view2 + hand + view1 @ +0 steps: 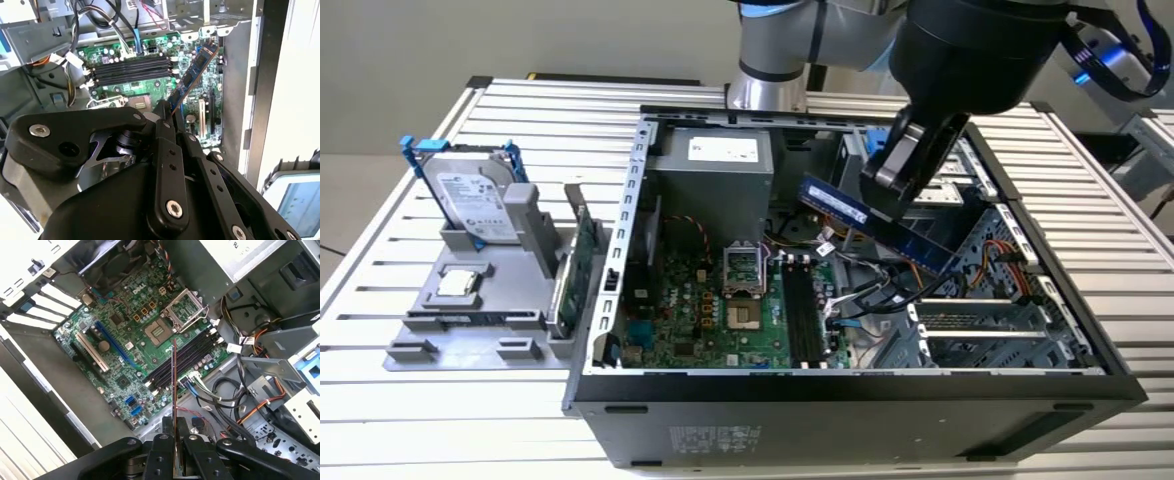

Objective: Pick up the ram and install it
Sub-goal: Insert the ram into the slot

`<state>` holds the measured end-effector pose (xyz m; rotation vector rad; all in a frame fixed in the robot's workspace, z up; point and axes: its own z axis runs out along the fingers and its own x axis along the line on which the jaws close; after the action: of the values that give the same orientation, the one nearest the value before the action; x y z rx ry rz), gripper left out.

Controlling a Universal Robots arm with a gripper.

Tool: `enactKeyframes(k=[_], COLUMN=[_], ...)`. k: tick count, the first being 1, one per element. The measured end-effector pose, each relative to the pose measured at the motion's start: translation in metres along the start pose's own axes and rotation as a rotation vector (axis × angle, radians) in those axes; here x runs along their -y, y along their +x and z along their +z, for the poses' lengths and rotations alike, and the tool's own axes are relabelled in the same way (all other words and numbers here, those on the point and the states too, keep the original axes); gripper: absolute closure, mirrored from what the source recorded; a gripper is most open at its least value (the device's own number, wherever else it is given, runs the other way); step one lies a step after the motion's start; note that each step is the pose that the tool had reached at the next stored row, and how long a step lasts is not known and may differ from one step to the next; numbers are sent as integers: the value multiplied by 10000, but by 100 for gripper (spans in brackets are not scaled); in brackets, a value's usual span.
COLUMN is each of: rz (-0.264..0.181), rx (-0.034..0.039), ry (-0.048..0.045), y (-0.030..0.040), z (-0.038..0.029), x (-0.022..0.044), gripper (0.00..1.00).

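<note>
In the exterior view, your gripper (887, 190) is reaching down into the open computer case (607, 300), and its fingers are pinching narrow on the ram (834, 203). The ram is sticking out on both sides of the fingers, tilted so that one end is riding higher than the other. It is hanging in the air, apart from the motherboard (707, 310) lying below the gripper. The memory slots (803, 320) are sitting below the gripper too, slightly toward the exterior view's left. Well apart from the gripper, outside the case, the hard drive (467, 195) and the green expansion card (580, 260) are standing in a grey holder (454, 320).

In the second wrist view, the ram (195, 70) is jutting away from the gripper (167, 112) at a slant, clamped partway along its length. The memory slots (132, 67) are lying ahead of the gripper, to one side of the ram.

In the first wrist view, you are looking along the ram (173, 385) edge-on: it is showing as a thin line running straight out from the closed gripper (175, 427). Its far end is showing over the memory slots (185, 360). The processor socket (157, 332) is sitting beyond the slots, farther from the gripper. A bundle of cables (225, 395) is lying near the gripper, beside the ram.
</note>
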<state>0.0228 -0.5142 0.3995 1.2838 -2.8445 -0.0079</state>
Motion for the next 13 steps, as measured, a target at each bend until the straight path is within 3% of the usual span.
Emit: enactKeyframes(k=[13], rz=[1455], rx=[19], ry=[-24], y=[0], z=[4], x=[0], gripper=[100])
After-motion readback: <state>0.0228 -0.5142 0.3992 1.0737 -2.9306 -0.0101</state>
